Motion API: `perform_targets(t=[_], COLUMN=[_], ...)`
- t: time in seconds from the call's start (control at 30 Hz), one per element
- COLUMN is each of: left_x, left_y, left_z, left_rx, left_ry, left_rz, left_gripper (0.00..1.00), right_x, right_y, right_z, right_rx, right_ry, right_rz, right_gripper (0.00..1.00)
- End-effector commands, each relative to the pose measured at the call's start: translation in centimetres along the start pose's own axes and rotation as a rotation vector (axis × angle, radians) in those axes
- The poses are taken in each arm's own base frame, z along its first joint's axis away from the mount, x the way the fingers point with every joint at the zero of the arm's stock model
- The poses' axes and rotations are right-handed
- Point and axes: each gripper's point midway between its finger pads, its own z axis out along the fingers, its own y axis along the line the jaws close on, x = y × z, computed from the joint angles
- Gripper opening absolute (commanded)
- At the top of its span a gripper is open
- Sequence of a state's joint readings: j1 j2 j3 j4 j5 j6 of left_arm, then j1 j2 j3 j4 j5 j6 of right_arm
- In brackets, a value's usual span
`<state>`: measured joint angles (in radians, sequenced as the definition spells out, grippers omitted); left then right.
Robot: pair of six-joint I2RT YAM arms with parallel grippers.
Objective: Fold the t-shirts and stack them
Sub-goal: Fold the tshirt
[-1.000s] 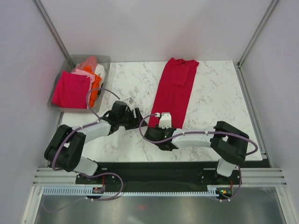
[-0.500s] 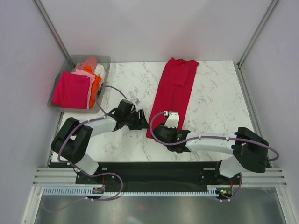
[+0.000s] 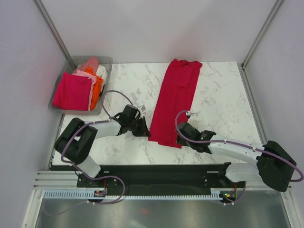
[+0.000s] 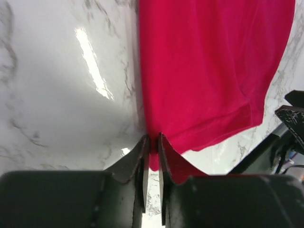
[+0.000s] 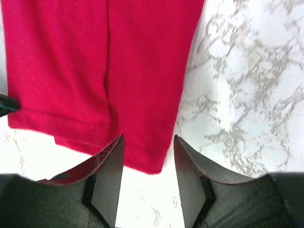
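A crimson red t-shirt (image 3: 175, 97), folded into a long narrow strip, lies on the marble table (image 3: 223, 95) and runs from the far edge toward me. My left gripper (image 3: 145, 130) sits at its near-left corner. In the left wrist view the jaws (image 4: 153, 138) are shut on the cloth edge (image 4: 209, 71). My right gripper (image 3: 181, 138) is at the near-right corner. It stands open (image 5: 148, 140), with the hem corner (image 5: 147, 156) lying between its fingers, untouched.
A clear grey bin (image 3: 107, 60) stands on the table's far-left corner. It holds a magenta-pink shirt (image 3: 72, 91), an orange one (image 3: 97, 89), a white one (image 3: 102, 71) and a pale pink one (image 3: 88, 63). Frame posts rise at both back corners.
My left gripper moved down and toward me to the shirt's near-left corner and closed on it. The right arm swung from the hem's left side to its right corner and opened a little wider.
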<state>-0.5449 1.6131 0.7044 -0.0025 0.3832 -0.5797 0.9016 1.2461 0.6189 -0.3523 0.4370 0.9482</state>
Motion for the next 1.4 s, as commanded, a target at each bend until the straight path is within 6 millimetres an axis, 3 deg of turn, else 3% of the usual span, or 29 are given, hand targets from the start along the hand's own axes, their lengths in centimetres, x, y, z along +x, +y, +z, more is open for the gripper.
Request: perform_targets(t=[0.0,0.03,0.37,0.4,0.43,0.53,0.73,0.9,0.97,1.0,1.03,1.07,1.1,1.37], left_x=[1.9,2.4,4.3,4.5,4.6,4.8,4.8,5.0,5.3,5.4,5.4,5.7,5.6,4.6], left_y=[-0.4,-0.1,-0.6,-0.8,-0.8,-0.6,-0.5,-0.7,-1.1,-1.2,-1.5,-1.8,-2.0,-5.5], left_z=[-0.2,-0.3,-2.8,-2.9,-3.1,-3.3,-3.3,-2.7,-2.4,-2.3,-2.3,-2.2,-2.3,-5.0], left_rx=[0.022,0.016,0.042,0.046,0.049,0.04,0.027,0.029,0.038,0.04,0.048,0.053,0.059,0.172], left_ry=[0.043,0.049,0.01,0.011,0.008,-0.005,0.004,0.036,0.047,0.052,0.054,0.061,0.056,0.018], left_rz=[0.017,0.006,-0.02,-0.019,-0.024,-0.026,-0.022,-0.024,-0.017,-0.016,-0.01,-0.002,-0.004,-0.002], left_gripper=[0.11,0.02,0.02,0.04,0.18,0.45,0.48,0.43,0.33,0.27,0.12,0.03,0.02,0.02], right_x=[1.0,1.3,4.3,4.7,5.0,6.1,7.3,8.5,8.8,8.8,8.8,8.6,8.4,4.1], right_y=[0.1,0.0,-1.1,-1.0,-0.8,-0.3,-0.2,-0.6,-0.9,-0.9,-1.0,-1.1,-1.3,-1.8], right_z=[-0.6,-0.7,-0.8,-0.8,-0.9,-1.2,-1.8,-1.5,-1.4,-1.3,-1.4,-1.5,-1.6,-4.3], right_rx=[-0.07,-0.08,-0.139,-0.15,-0.164,-0.222,-0.272,-0.252,-0.24,-0.24,-0.233,-0.231,-0.225,-0.192], right_ry=[0.047,0.064,0.168,0.18,0.194,0.232,0.274,0.321,0.331,0.331,0.329,0.321,0.313,0.182], right_rz=[-0.01,-0.012,0.001,0.006,0.011,0.043,0.077,0.069,0.061,0.06,0.06,0.059,0.059,0.053], right_gripper=[0.53,0.52,0.51,0.5,0.5,0.48,0.42,0.35,0.24,0.05,0.0,0.0,0.0,0.0])
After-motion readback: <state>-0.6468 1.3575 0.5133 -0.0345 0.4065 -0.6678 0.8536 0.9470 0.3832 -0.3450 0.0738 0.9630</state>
